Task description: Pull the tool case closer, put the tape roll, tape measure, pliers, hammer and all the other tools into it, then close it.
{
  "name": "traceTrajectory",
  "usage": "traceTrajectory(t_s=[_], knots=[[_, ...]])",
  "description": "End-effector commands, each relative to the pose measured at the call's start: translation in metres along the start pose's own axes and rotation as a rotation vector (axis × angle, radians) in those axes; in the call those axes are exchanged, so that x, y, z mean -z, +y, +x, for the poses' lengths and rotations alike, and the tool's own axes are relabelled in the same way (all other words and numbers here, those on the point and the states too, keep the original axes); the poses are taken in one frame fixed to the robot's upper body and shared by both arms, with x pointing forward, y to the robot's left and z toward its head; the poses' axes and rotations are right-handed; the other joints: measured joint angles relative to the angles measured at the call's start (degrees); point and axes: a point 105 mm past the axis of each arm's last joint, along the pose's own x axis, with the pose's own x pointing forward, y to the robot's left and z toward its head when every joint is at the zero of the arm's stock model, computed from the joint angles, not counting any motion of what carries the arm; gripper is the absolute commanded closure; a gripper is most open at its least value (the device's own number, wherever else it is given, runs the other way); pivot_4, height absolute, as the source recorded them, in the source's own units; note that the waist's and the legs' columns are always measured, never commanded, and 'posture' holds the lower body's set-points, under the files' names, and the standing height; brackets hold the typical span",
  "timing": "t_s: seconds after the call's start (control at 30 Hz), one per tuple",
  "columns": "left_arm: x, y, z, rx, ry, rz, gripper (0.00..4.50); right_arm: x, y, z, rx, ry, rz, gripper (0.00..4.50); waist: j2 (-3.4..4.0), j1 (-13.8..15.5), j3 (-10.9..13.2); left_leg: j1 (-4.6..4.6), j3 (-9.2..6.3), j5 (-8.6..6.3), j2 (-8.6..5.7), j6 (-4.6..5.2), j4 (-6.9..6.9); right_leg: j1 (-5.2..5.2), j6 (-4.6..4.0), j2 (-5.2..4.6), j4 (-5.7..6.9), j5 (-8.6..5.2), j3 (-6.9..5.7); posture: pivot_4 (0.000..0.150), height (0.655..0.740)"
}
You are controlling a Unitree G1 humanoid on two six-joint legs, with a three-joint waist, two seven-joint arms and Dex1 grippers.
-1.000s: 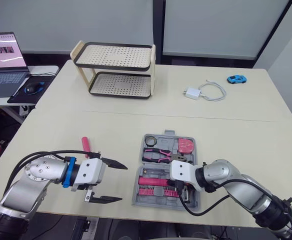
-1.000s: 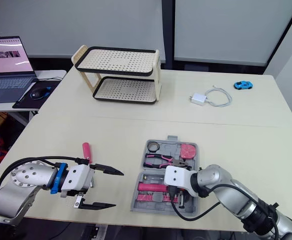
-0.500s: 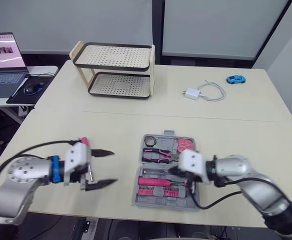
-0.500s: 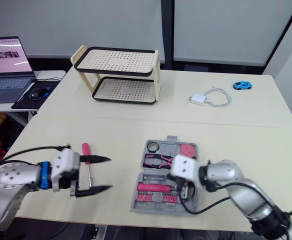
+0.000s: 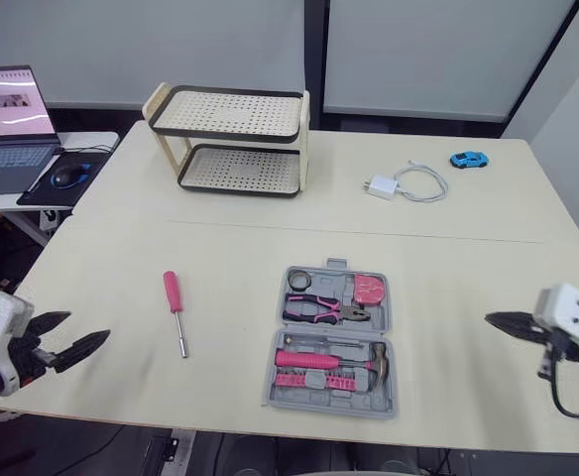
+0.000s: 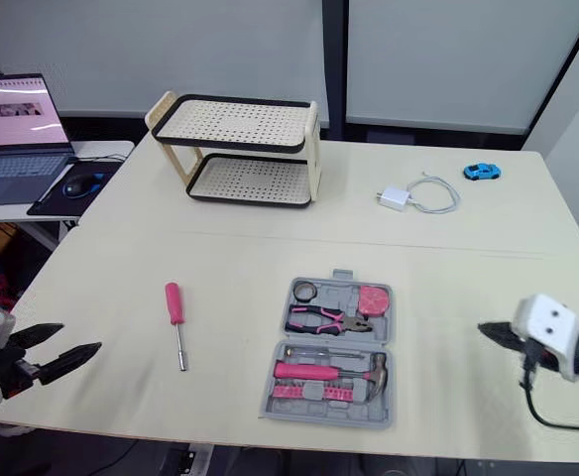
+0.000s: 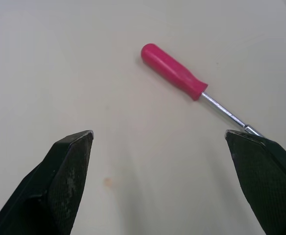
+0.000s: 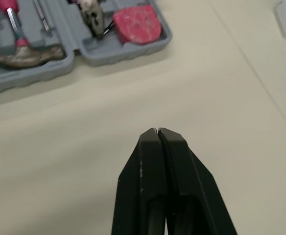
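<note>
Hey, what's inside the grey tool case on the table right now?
The open grey plastic tool case holds a black tape roll, pink round tape measure, pink-handled pliers, pink-handled hammer and a row of pink bits. Whatever lies beneath them is covered.

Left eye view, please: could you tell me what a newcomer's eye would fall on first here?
The open grey tool case at the near middle of the table draws the eye first, holding pink-handled pliers, a hammer and a tape measure. A pink screwdriver lies alone to its left. The left gripper, fingers open, and the right gripper, fingers shut, flank the scene, both clear of the tools.
</note>
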Motion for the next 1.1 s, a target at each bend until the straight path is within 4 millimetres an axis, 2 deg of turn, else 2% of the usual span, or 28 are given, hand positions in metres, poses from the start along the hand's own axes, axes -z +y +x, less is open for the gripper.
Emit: traceTrajectory(t_s=[0.03, 0.37, 0.5, 0.63, 0.8, 0.97, 1.1], knots=[[0.003, 0.006, -0.009, -0.053, -0.026, -0.069, 0.00, -0.001, -0.003, -0.012, 0.011, -0.012, -0.036, 3.47, 0.00, -0.17, 0.00, 0.03, 0.07, 0.00, 0.00, 0.00, 0.00, -0.01, 0.00, -0.01, 0.00, 0.00, 0.07, 0.150, 0.7350], [0.014, 0.000, -0.010, -0.055, -0.015, -0.099, 0.00, -0.005, 0.002, -0.006, -0.041, -0.034, -0.044, 1.17, -0.04, -0.21, 0.00, 0.39, 0.21, -0.02, 0.05, -0.03, -0.03, 0.31, -0.02, -0.01, -0.02, -0.02, 0.15, 0.150, 0.7350], [0.015, -0.001, -0.008, -0.061, -0.023, -0.105, 0.00, -0.013, 0.000, -0.003, -0.055, -0.055, -0.065, 0.04, -0.04, -0.16, 0.00, 0.41, 0.19, -0.02, 0.05, -0.03, -0.04, 0.32, -0.02, -0.01, -0.02, -0.02, 0.13, 0.150, 0.7350], [0.016, -0.002, -0.008, -0.079, -0.037, -0.122, 0.00, -0.036, -0.001, 0.005, -0.082, -0.120, -0.089, 0.04, -0.04, -0.25, 0.00, 0.42, 0.21, -0.02, 0.05, -0.03, -0.04, 0.33, -0.02, -0.02, -0.02, -0.02, 0.16, 0.150, 0.7350], [0.018, -0.011, -0.008, -0.102, -0.063, -0.154, 0.00, -0.096, 0.016, 0.028, -0.271, -0.256, -0.151, 0.04, -0.03, -0.66, 0.02, 0.46, 0.22, -0.02, 0.08, -0.04, -0.04, 0.34, -0.02, -0.03, -0.02, -0.02, 0.17, 0.150, 0.7350], [0.022, -0.021, -0.005, -0.153, -0.085, -0.183, 0.00, -0.136, 0.025, 0.048, -0.403, -0.311, -0.173, 0.04, -0.07, -0.77, 0.02, 0.43, 0.13, -0.02, 0.08, -0.04, -0.04, 0.32, -0.03, -0.02, -0.04, -0.02, 0.12, 0.150, 0.7350], [0.015, -0.033, 0.008, -0.182, -0.129, -0.212, 0.00, -0.152, 0.023, 0.058, -0.433, -0.327, -0.194, 0.04, -0.13, -0.21, 0.03, 0.38, 0.08, -0.03, 0.04, -0.05, -0.04, 0.28, -0.02, -0.10, -0.05, -0.02, 0.08, 0.150, 0.7350]])
